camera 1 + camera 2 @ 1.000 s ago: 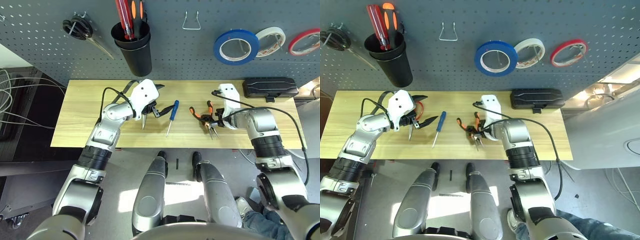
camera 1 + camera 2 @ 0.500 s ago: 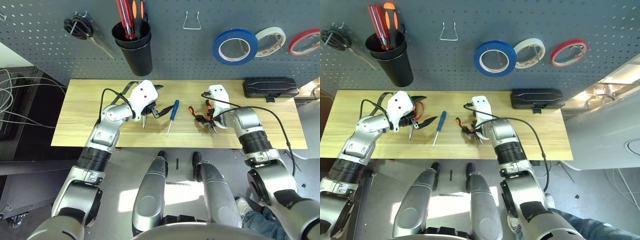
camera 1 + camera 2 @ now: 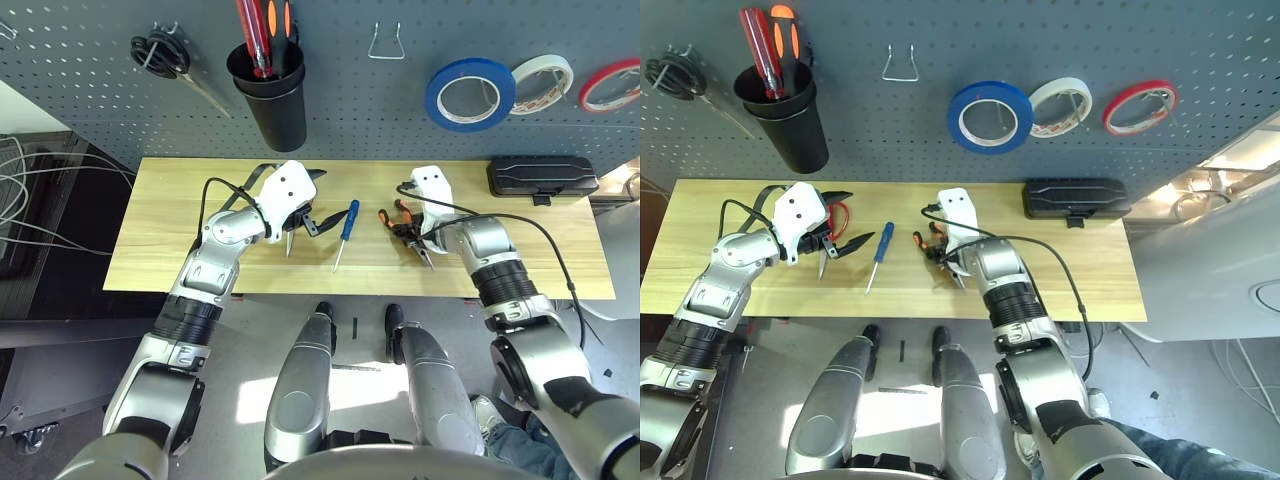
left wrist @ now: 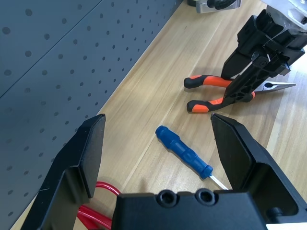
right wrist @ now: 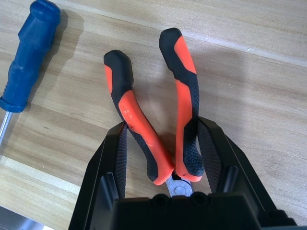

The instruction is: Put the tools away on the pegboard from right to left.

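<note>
**Pliers grasp under way, second tool from the right**

Near edge first: right gripper (image 5: 163, 167) tipped down over the orange-and-black pliers (image 5: 158, 120) on the counter (image 3: 180, 190), jaws half closed, one either side of the two handles close to the pivot, pads touching or nearly touching the grips. Not yet lifted; pliers flat on the wood, nose toward the near edge. Just left of them, the small blue-handled screwdriver (image 3: 345, 222), lying apart and untouched. Further left, left gripper (image 4: 158, 148) hovering with jaws spread wide and holding nothing, the red-handled scissors (image 4: 103, 211) lying beneath it.

Far side: pegboard (image 3: 90, 80) with the blue tape roll (image 3: 471, 93) already hung at right, so the rightmost tool looks done. Bare wire hook (image 3: 383, 42) between tape and black cup (image 3: 268, 98), a likely home for the pliers.

Step in hand, by that reading: securing the pliers. Next move calls for finishing the squeeze until both handles are pinched together, then a straight lift clear of the counter without nudging the screwdriver, and a carry far toward the hook.
</note>
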Tool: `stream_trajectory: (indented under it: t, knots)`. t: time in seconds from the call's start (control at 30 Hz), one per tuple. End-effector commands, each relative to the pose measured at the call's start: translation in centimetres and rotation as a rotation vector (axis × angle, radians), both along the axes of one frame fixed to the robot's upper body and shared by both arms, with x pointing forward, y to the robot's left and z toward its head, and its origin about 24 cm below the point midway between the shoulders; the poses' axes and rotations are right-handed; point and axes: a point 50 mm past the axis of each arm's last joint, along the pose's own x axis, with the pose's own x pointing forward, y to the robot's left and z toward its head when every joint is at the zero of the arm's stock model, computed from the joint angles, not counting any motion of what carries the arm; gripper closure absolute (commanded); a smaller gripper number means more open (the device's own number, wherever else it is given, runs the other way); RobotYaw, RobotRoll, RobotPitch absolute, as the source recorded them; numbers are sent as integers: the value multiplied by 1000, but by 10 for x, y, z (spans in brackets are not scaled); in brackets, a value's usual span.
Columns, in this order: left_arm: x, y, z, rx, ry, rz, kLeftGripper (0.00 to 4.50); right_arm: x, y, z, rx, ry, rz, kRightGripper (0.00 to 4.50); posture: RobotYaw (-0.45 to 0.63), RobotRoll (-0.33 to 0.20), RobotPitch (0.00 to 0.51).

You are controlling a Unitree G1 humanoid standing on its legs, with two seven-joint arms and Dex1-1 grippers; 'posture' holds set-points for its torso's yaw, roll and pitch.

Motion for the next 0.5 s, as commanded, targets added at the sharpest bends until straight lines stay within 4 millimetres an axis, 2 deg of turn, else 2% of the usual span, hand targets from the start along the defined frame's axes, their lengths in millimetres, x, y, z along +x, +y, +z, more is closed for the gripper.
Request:
stream_trajectory:
  t: [0.03,0.1,0.17,0.37,0.47,0.5]
  knots:
    - [-9,6,-32,122,230,13,0,-10,-6,-20,-40,78,-19,2081,187,0,423]
    - [-15,14,-49,250,331,30,0,-10,-6,-19,-41,74,-21,2081,183,0,421]
    - [-18,16,-56,278,375,48,0,-9,-6,-18,-40,64,-24,2081,183,0,421]
    - [-9,6,-41,196,305,60,0,-4,-9,2,-7,-25,-31,2081,178,0,418]
    - [-9,5,-33,155,255,45,0,-4,-10,28,51,-145,21,2103,181,0,412]
    - [-9,5,-30,137,235,40,0,-5,-10,36,67,-180,42,2306,179,0,410]
